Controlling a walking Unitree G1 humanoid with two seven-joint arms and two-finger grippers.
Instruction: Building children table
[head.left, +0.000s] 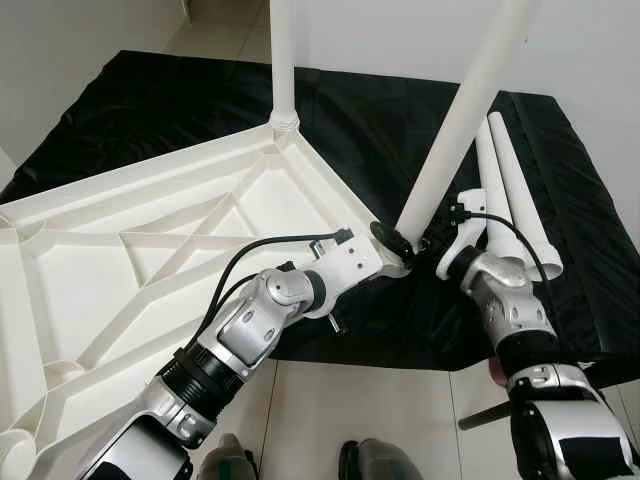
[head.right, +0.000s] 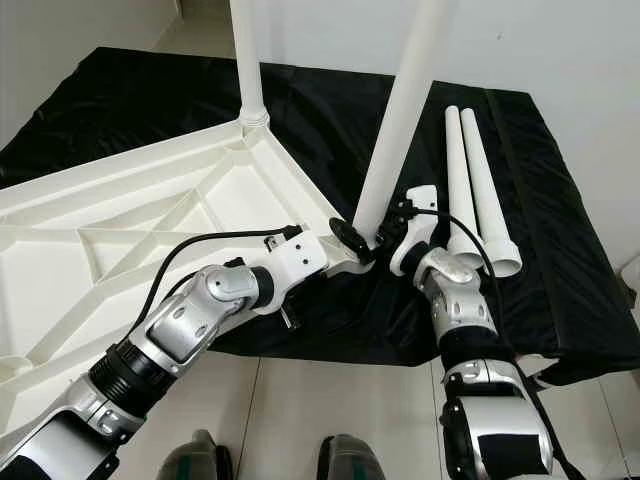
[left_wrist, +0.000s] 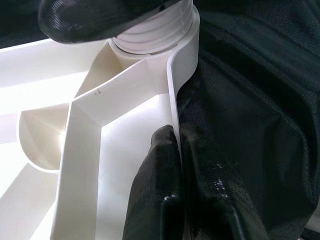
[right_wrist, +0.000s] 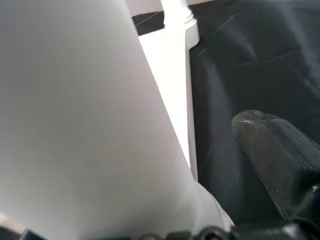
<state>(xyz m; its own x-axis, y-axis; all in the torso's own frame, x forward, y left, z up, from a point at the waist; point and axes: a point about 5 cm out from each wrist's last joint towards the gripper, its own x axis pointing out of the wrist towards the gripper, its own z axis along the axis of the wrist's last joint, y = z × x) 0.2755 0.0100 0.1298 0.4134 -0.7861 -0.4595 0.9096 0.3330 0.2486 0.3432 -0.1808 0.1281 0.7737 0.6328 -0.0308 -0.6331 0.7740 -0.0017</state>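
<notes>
The white tabletop (head.left: 150, 250) lies upside down, ribs up, partly on a black cloth (head.left: 400, 130) and hanging over the tiled floor (head.left: 380, 400). My left gripper (left_wrist: 176, 145) is pinched narrow on the tabletop's thin rim, one finger on each side, just beside the near corner socket. A leg (head.left: 462, 115) rises tilted from that socket, and my right gripper (head.right: 385, 238) is open beside its base. A second leg (head.left: 283, 60) stands upright in the far corner. Two loose legs (head.right: 470, 185) lie side by side on the cloth, just beside my right arm.
</notes>
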